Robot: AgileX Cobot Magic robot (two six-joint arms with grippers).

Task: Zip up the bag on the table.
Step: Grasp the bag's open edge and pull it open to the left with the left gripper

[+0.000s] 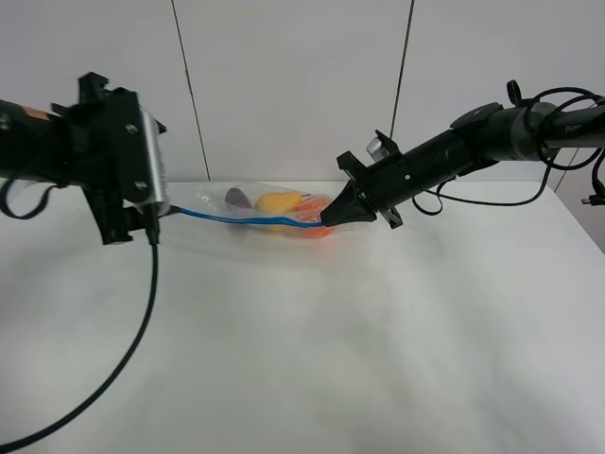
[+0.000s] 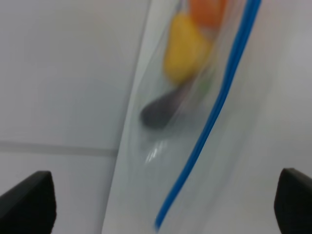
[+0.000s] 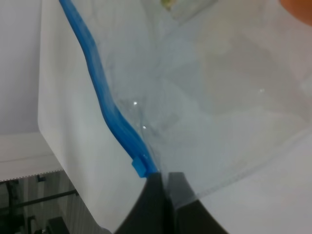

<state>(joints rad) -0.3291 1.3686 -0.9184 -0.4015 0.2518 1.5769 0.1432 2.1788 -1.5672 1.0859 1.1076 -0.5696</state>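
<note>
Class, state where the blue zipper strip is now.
High view: the strip runs along the bag's near edge at the table's far middle, its right end pinched in the right gripper.

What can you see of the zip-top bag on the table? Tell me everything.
The bag is clear, crinkly plastic, lying on the far part of the white table. A thin blue zipper strip runs along its near edge. Through it show a dark eggplant, a yellow pear and an orange. The right gripper is shut on the strip at one end; the left gripper is open above the other end.
</note>
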